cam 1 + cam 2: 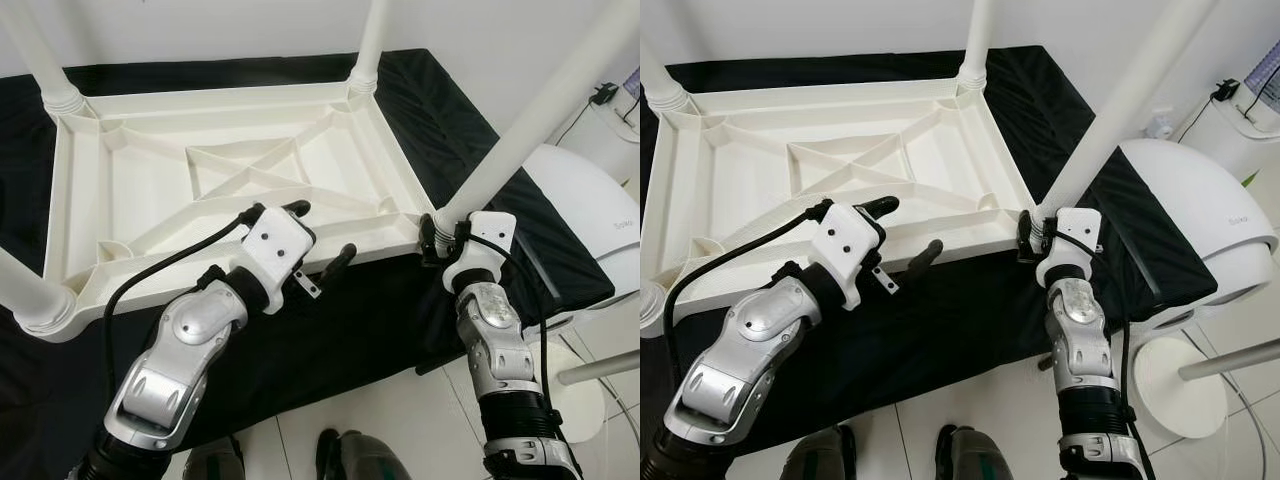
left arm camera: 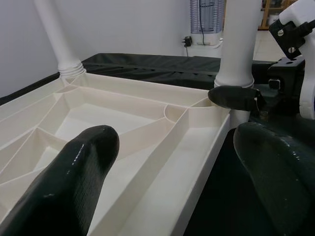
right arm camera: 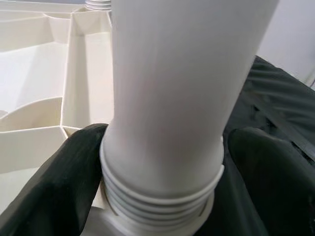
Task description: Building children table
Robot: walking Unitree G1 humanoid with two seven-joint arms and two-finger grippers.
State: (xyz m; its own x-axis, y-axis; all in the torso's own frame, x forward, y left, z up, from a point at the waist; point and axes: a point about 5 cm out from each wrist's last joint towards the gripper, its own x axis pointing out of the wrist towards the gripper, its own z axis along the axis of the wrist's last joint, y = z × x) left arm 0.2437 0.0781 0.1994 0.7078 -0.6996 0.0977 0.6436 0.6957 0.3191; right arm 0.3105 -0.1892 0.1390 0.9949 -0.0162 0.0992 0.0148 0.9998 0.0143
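Four white legs rose from the corners of the upturned white tabletop (image 1: 170, 190), which lay ribbed side up on a black cloth (image 1: 340, 330). The right hand (image 3: 162, 162) was open around the near right leg (image 1: 530, 120) just above its threaded base (one finger each side). The left hand (image 1: 320, 240) hung with its fingers spread apart across the tabletop's near rim, gripping nothing. A white domed appliance (image 1: 1190, 220) stood beside the cloth.
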